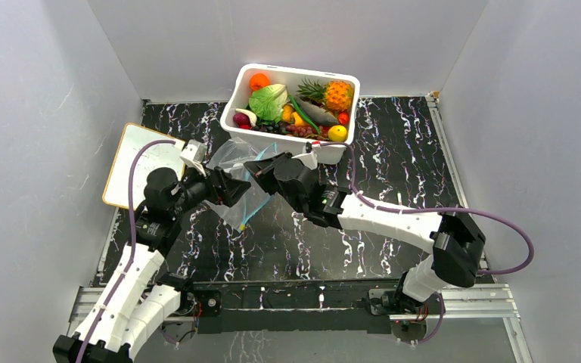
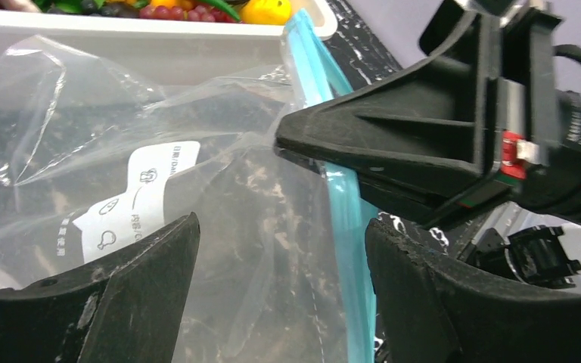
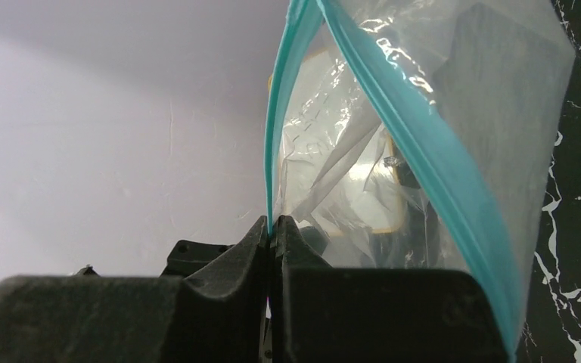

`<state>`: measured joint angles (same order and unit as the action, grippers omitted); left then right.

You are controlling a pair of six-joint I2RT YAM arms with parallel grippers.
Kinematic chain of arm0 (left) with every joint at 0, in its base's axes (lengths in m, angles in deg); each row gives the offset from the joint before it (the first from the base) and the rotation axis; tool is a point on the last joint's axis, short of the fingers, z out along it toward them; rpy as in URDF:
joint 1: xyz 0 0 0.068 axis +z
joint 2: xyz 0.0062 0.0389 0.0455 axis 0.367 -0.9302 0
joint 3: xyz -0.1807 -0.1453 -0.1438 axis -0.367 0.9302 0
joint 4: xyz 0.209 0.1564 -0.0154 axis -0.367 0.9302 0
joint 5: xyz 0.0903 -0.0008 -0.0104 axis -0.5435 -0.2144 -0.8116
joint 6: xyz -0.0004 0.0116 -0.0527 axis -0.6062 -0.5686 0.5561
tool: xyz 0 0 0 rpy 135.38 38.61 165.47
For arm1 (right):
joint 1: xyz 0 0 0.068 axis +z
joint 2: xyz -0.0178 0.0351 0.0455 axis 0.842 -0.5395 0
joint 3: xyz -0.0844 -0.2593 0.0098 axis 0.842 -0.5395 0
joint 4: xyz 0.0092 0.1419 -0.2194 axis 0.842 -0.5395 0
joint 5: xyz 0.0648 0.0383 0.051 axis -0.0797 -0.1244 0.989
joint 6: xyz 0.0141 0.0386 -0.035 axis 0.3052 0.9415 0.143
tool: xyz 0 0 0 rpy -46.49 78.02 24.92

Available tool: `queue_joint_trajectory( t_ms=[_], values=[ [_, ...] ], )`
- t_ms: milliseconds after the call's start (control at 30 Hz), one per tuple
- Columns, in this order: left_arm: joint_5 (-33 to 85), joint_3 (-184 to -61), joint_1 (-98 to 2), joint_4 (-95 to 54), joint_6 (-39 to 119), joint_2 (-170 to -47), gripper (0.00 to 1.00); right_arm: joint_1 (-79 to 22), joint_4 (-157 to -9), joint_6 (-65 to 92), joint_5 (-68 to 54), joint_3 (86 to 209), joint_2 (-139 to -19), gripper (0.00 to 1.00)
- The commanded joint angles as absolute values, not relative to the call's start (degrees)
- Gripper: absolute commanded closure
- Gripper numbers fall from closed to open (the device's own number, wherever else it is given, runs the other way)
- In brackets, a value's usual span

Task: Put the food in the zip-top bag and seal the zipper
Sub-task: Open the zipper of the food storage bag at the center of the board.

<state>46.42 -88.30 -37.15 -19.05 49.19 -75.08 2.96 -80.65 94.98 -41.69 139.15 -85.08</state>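
Zip-top bag [image 3: 484, 91] zipper [image 3: 424, 155] edge pinched in R jaws.

Bag [image 1: 232, 156] sits just before tub [image 1: 296, 71] w/ food [image 1: 271, 103].

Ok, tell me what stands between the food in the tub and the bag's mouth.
Only the near wall of the white tub: the food lies behind it, the zip-top bag just in front. The zipper is parted, one lip pinched by the right gripper. The left gripper stands open about the bag. Neither holds food.
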Motion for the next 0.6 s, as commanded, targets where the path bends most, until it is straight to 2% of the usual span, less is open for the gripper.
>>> queue_joint_trajectory(
  t_ms=[0, 100, 300, 567],
  values=[
    [42.49, -90.54, -37.52, -17.50, 45.47, -76.12, 0.22, 3.07, -76.21, 97.44, -41.75, 141.99, -84.65, 1.00],
    [40.55, -89.64, -37.58, -17.73, 44.68, -76.32, 0.23, 3.03, -75.61, 97.75, -41.78, 140.89, -84.27, 1.00],
    [39.99, -88.85, -37.53, -18.59, 45.09, -77.67, 0.33, 3.01, -75.29, 97.76, -41.09, 139.95, -85.03, 1.00],
    [42.94, -87.92, -37.70, -21.94, 47.18, -78.10, 0.27, 3.03, -74.33, 101.09, -41.34, 140.36, -86.30, 1.00]
  ],
)
